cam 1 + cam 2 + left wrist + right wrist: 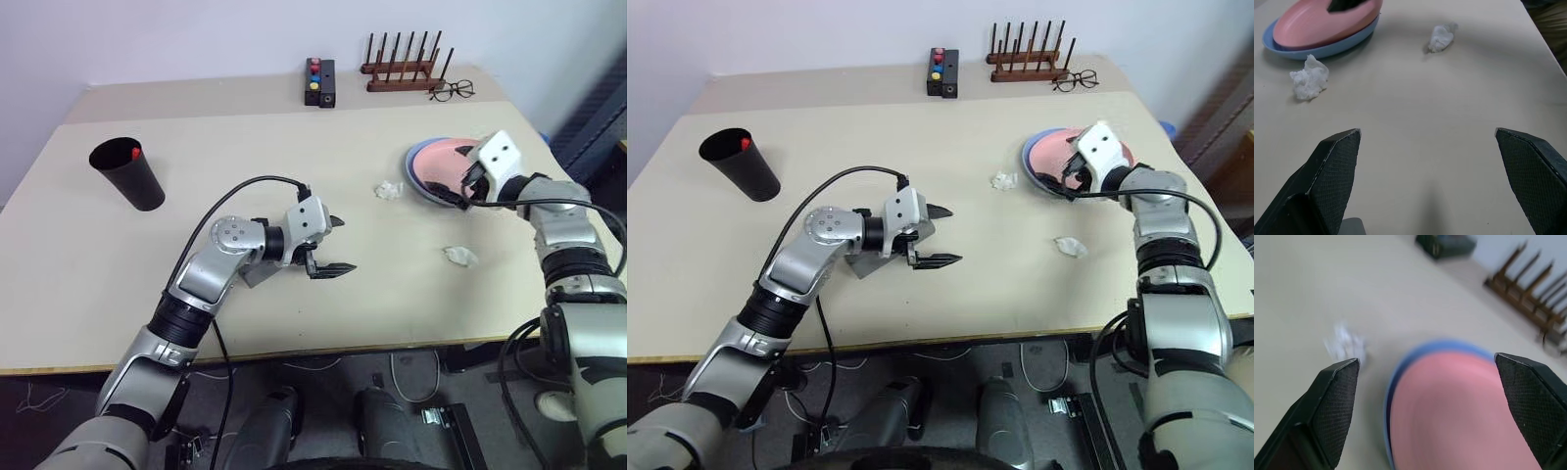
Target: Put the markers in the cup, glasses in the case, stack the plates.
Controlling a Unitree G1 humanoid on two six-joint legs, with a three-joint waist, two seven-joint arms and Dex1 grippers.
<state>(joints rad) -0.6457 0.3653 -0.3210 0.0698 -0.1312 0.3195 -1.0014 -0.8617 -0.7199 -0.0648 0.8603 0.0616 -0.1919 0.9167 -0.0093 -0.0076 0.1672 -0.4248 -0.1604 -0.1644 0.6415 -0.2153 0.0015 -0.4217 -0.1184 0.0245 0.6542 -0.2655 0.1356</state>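
The pink plate [443, 160] lies stacked on the light blue plate [415, 172] at the table's right. My right gripper [467, 186] hovers open just above their near edge, holding nothing. At the far left the black cup [128, 175] stands upright, and a marker's red cap [134, 153] shows inside it. My left gripper [346, 245] is open and empty over mid-table, pointing right. A corner of the grey case [257, 276] lies on the table under that wrist. The glasses are at the back edge.
Two crumpled white tissues [389, 190] [459, 257] lie between the grippers and near the plates. At the back edge stand a black box with coloured buttons [319, 81], a wooden peg rack [402, 69] and wire-rimmed spectacles [452, 90].
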